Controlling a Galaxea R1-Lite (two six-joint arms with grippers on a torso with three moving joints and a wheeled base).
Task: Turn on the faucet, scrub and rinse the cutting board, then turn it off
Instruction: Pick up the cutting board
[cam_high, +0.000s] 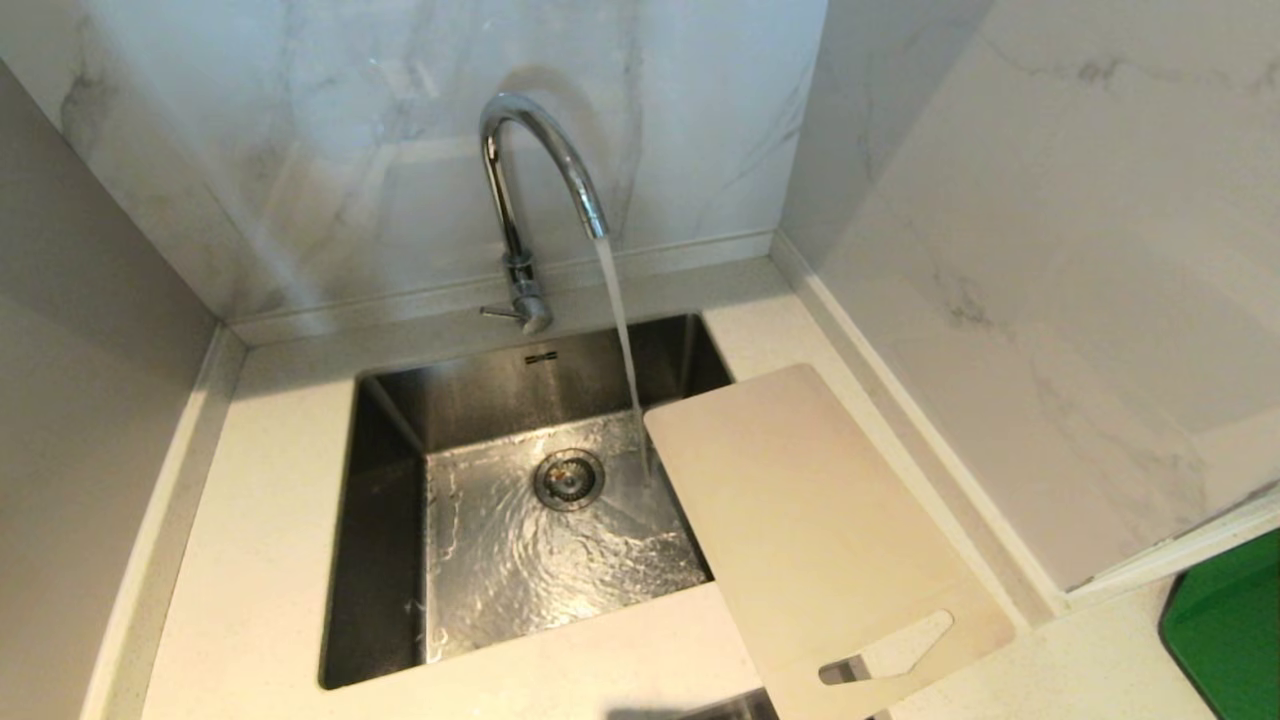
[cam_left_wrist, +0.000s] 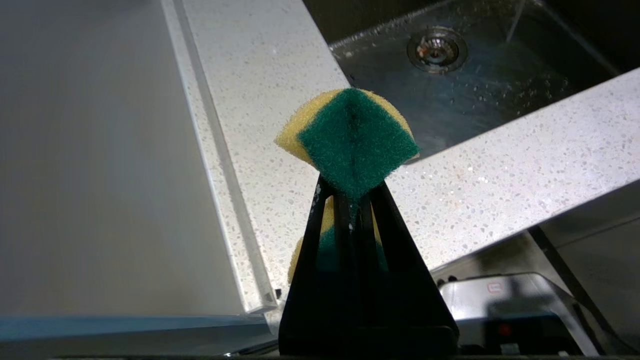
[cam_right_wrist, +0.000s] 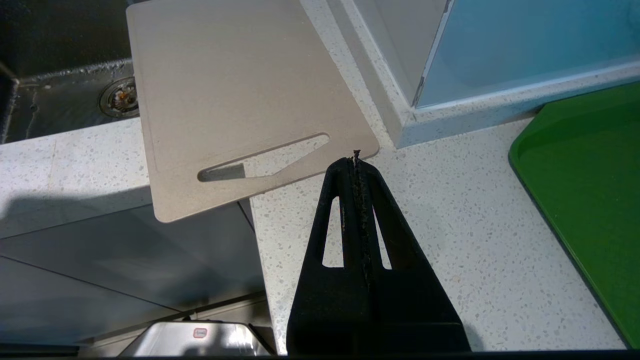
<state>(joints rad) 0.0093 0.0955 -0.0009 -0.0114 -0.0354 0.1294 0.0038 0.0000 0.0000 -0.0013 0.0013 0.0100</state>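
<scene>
Kitchen corner: steel undermount sink (cam_high: 385, 560) at frame centre w/ running chrome gooseneck faucet (cam_high: 530, 190) above it, pale speckled stone countertop (cam_high: 260, 560) round it, white marble-look wall tiles (cam_high: 1050, 200) across the top.

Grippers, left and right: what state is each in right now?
Left gripper: shut on the sponge.
Right gripper: shut, holding nothing, beside the cutting board.
</scene>
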